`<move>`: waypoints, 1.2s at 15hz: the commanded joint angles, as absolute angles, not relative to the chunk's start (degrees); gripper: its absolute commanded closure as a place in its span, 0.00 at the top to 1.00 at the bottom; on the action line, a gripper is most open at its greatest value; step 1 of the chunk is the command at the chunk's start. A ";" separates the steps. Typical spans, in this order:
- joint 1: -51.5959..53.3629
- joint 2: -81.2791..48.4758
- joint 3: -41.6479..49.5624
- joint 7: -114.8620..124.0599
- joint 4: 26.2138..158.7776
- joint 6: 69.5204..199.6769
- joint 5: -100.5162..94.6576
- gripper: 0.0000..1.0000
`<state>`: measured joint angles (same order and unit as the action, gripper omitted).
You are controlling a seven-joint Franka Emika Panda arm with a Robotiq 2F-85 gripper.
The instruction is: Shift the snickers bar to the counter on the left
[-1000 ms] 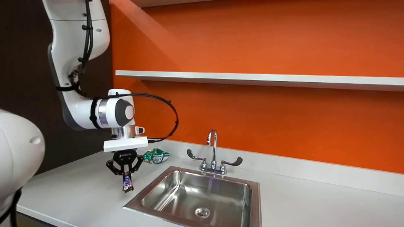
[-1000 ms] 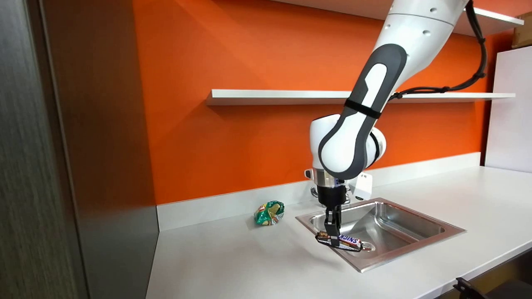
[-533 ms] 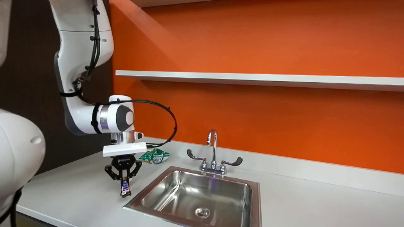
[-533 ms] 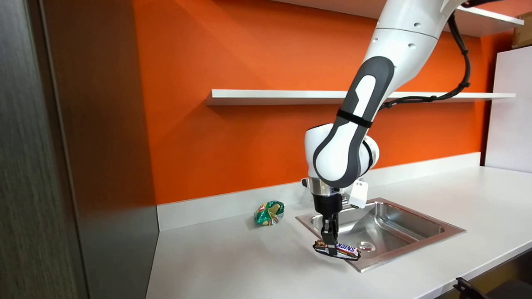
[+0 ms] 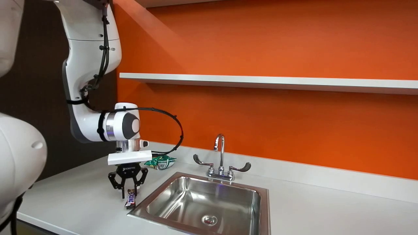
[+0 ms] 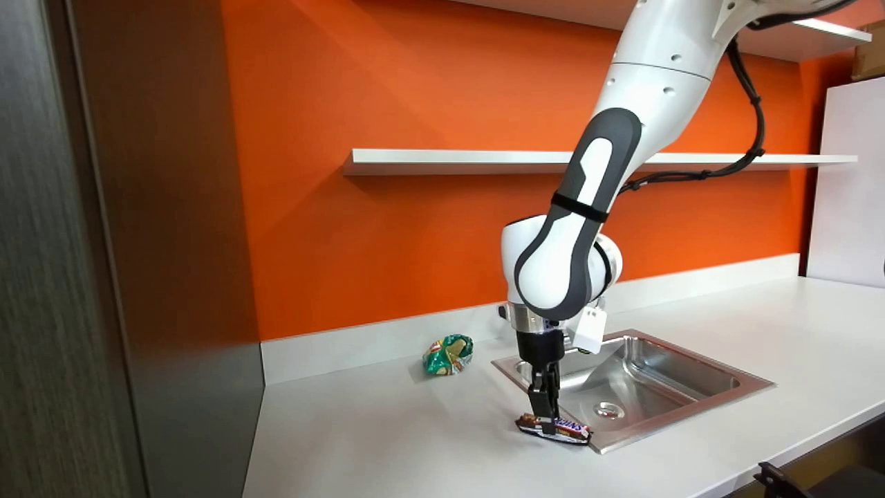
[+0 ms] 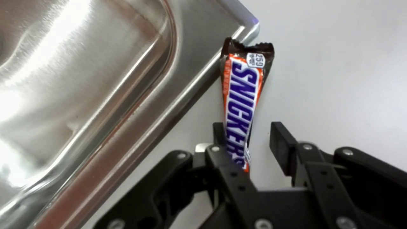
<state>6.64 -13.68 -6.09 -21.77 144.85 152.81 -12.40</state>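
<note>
The Snickers bar (image 7: pixel 241 95), in a brown, white and blue wrapper, lies on the white counter (image 6: pixel 387 429) beside the sink's corner. It shows in both exterior views (image 5: pixel 130 202) (image 6: pixel 572 431). In the wrist view its far end overlaps the sink rim; whether it rests on the rim I cannot tell. My gripper (image 7: pixel 247 125) is open and low over the counter, its fingers on either side of the bar. The bar lies close against the left finger in the wrist view, with a gap to the right finger (image 7: pixel 283 146). The bar's near end is hidden behind the gripper.
The steel sink (image 5: pixel 266 209) is set into the counter beside the bar, with a faucet (image 5: pixel 221 156) behind it. A crumpled green bag (image 6: pixel 448 355) stands near the back wall. A white shelf (image 5: pixel 267 80) runs along the orange wall. A dark panel (image 6: pixel 173 277) bounds the counter's end.
My gripper has come down with the Snickers bar and its fingers have opened. The bar was held above the counter and now lies on it.
</note>
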 commanded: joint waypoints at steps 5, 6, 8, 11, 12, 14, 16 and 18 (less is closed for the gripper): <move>6.23 -10.83 -6.57 -18.47 145.51 151.41 -12.05 1.00; 6.03 -10.11 -6.67 -18.17 145.93 151.28 -11.40 1.00; 5.74 -8.49 -6.55 -16.55 146.82 150.94 -9.95 1.00; 5.44 -5.39 -5.72 -12.23 148.77 150.93 -7.63 1.00; 5.33 -4.40 -5.35 -10.66 149.49 151.14 -7.11 1.00; 5.15 -1.91 -4.30 -6.73 151.40 151.58 -6.69 1.00; 4.84 0.72 -3.07 -2.42 153.46 151.80 -7.50 1.00; 4.28 3.17 -2.14 0.91 155.30 151.74 -7.91 1.00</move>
